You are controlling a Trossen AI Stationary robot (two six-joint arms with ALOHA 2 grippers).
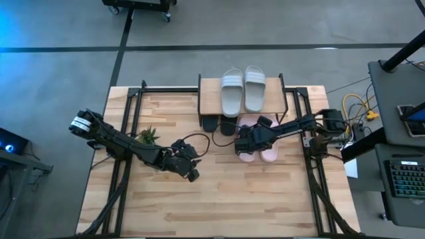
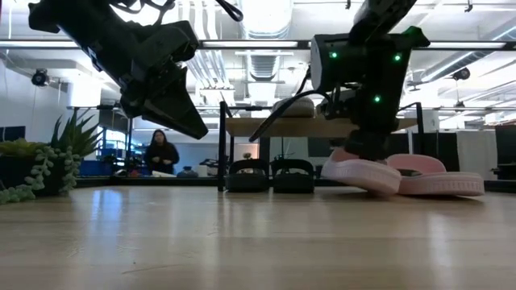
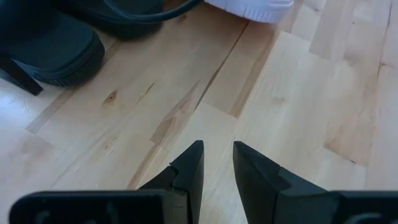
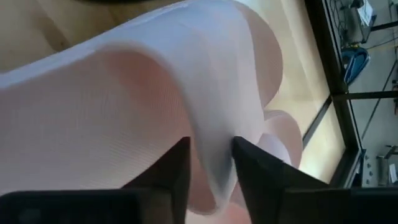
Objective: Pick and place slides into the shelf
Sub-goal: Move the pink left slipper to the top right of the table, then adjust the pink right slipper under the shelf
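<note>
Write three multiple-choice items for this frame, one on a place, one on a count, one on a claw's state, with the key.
1. Where do the grey slides lie?
A. on the top board of the shelf
B. on the table beside the plant
C. on the floor

2. How many black slides stand on the shelf's lower level?
A. none
B. two
C. four

3. What is the right claw doing?
A. hanging open over bare wood
B. pinching the strap of a pink slide
C. gripping a black slide

Key:
1 A, the high view shows the grey pair side by side on the top board.
2 B, the low view shows two under the board.
3 B, the right wrist view shows its fingers closed on the pink strap; the left claw waits, slightly parted, over bare table.
</note>
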